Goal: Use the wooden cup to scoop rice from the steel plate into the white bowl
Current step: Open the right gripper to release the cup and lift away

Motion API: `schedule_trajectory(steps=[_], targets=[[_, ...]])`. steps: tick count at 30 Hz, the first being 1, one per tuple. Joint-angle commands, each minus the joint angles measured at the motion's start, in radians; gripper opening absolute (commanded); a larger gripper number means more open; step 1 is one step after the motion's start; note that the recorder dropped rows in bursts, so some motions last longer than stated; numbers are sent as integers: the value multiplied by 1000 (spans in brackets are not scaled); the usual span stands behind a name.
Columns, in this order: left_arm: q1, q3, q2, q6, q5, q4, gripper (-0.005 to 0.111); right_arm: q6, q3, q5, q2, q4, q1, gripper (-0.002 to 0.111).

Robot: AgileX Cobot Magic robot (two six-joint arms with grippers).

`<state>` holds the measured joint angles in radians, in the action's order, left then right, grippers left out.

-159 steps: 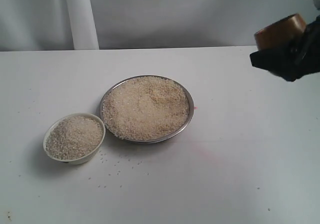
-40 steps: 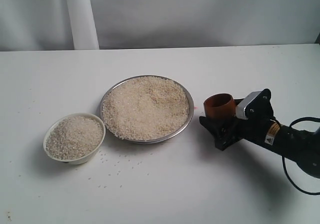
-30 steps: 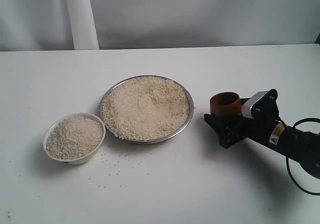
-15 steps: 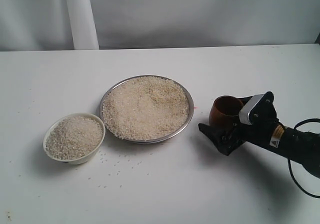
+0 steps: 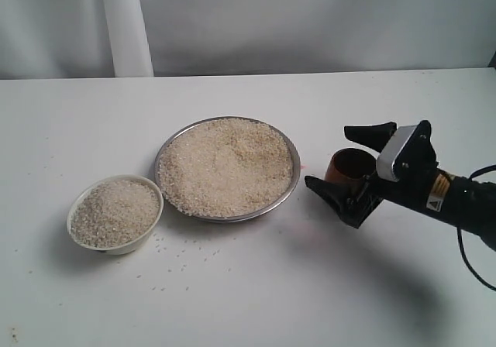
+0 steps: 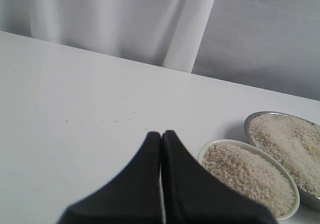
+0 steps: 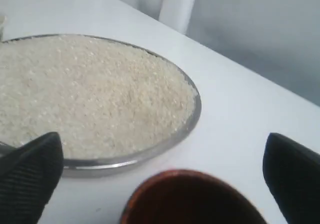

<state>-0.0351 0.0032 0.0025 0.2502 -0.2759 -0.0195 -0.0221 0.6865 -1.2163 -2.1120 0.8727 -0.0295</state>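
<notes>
Right gripper is spread wide either side of the wooden cup, gripping nothing. Cup stands on the bench just right of the steel plate. White bowl looks heaped, and next is probably closing on the cup. Left gripper's closed, empty.

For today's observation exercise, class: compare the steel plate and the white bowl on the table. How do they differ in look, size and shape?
The steel plate is shiny grey metal, while the white bowl is matt cream-white. The plate is far wider than the bowl. The plate is shallow with a thin rim, whereas the bowl is deeper with a thick rim. Both are round, stand on the white table and hold rice.
</notes>
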Motion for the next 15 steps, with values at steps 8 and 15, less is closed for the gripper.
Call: schedule_trajectory(steps=[8, 15], targets=[[5, -3, -3, 4, 9, 2, 0, 359, -3, -5, 302, 277, 8, 104], [5, -3, -3, 4, 9, 2, 0, 624, -3, -5, 569, 435, 8, 68]])
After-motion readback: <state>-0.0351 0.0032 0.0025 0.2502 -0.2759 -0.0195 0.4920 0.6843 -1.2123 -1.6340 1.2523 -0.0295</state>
